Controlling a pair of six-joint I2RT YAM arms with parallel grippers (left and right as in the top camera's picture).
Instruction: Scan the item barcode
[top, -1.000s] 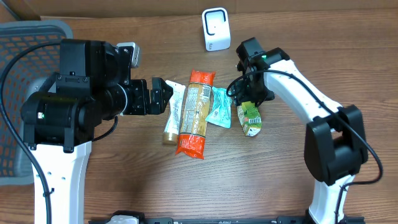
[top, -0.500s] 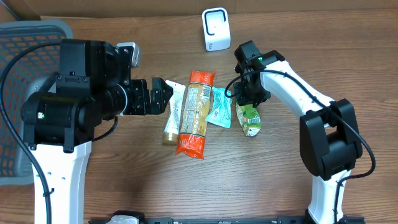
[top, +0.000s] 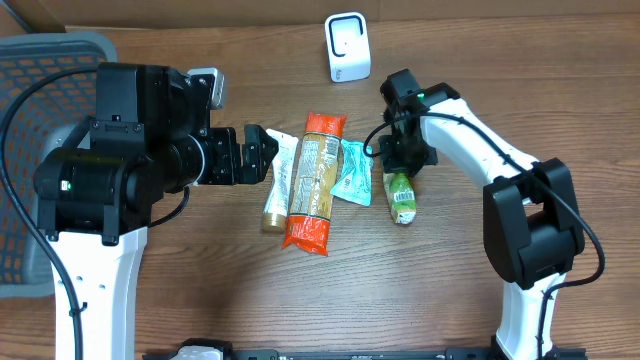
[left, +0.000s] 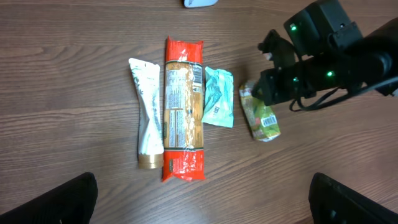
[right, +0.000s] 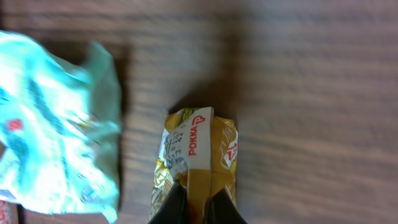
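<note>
The item is a small green and yellow snack packet (top: 401, 195) lying right of the row of goods; in the left wrist view the packet (left: 261, 115) shows a white barcode label near its lower end. My right gripper (top: 401, 166) is down at the packet's far end. In the right wrist view the gripper (right: 198, 190) is shut, pinching the packet's (right: 199, 149) middle seam. My left gripper (top: 262, 152) hovers over the white tube and stands open with nothing between its fingers (left: 50, 199). The white scanner (top: 347, 47) stands at the back of the table.
A white tube (top: 278, 180), a long orange-red pack (top: 313, 180) and a teal pouch (top: 352, 172) lie side by side left of the packet. A grey basket (top: 30, 100) sits at the left edge. Cardboard runs along the back.
My right gripper has shut on the packet's far end. The packet now looks narrower and has swung slightly. The left arm has not moved.
</note>
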